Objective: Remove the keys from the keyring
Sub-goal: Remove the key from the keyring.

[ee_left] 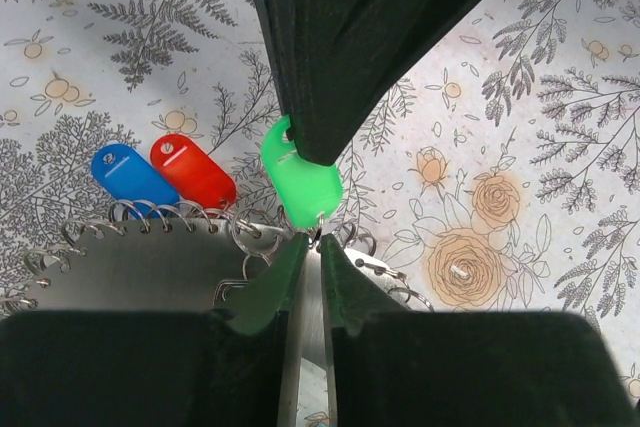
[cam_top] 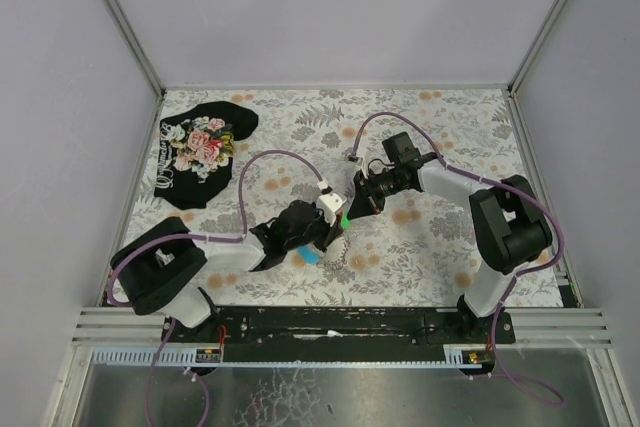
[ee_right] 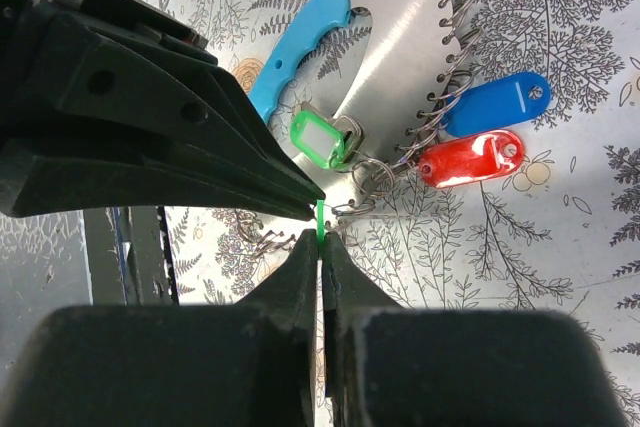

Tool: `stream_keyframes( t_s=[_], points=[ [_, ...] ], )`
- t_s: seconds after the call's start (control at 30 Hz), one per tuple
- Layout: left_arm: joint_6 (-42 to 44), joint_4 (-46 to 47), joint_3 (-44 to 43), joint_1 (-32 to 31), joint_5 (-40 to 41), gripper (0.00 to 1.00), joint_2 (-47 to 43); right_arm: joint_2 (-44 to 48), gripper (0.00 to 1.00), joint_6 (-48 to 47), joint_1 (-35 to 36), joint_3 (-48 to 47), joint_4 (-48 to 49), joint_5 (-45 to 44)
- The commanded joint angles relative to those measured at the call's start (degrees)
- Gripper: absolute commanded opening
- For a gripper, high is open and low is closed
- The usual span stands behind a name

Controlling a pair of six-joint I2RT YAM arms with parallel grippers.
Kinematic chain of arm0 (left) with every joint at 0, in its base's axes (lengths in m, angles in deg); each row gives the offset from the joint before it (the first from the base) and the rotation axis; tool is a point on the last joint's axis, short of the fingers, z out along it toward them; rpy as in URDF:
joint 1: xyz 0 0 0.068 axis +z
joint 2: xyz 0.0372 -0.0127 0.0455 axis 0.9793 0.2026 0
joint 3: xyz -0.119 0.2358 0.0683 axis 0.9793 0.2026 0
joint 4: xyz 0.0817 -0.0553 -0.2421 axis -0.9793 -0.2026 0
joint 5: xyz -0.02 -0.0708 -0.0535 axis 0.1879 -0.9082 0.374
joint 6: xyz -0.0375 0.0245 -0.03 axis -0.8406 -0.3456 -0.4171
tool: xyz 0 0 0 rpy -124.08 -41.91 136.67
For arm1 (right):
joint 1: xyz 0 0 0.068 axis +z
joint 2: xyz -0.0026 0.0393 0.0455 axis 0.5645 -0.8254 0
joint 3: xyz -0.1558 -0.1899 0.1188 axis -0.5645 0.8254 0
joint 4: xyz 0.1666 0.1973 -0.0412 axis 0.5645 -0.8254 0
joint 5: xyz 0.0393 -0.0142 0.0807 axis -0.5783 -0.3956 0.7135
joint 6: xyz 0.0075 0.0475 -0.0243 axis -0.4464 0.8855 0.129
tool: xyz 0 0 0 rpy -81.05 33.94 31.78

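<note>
The keyring is a curved silvery plate (ee_right: pixel 400 57) edged with several small wire rings, with a light-blue grip (ee_right: pixel 300 42). It lies on the floral table between both grippers. The keys here are plastic tags: blue (ee_right: pixel 495 104), red (ee_right: pixel 468 159), a green-framed one (ee_right: pixel 318 137), and a solid green tag (ee_left: pixel 300 185). My left gripper (ee_left: pixel 312 239) is shut at the solid green tag's small ring. My right gripper (ee_right: pixel 320 237) is shut on the solid green tag, seen edge-on (ee_right: pixel 320 215), right at the left fingertips. In the top view the grippers (cam_top: pixel 322 230) (cam_top: pixel 350 209) meet at the green tag (cam_top: pixel 343 218).
A black floral cloth (cam_top: pixel 203 150) lies at the table's far left. Purple cables loop over both arms. The patterned tablecloth (cam_top: pixel 440 247) is bounded by a metal frame rail (cam_top: pixel 340 319) at the near edge.
</note>
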Motion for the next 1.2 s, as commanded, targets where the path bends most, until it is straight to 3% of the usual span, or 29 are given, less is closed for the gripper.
stream_keyframes(
  t_s=[0.0,0.4,1.17],
  points=[
    [-0.7,4.2,1.5,0.4,0.4,0.09,-0.1,-0.7,0.00,0.7,-0.3,-2.4,-0.7,1.7],
    [-4.1,14.3,5.8,0.4,0.3,0.14,1.3,-1.9,0.00,1.1,-0.4,-2.7,-0.7,1.9],
    [-4.8,18.9,5.7,-1.7,5.6,0.14,5.0,-1.5,0.00,2.6,-1.5,-2.8,-0.2,0.4]
  ],
)
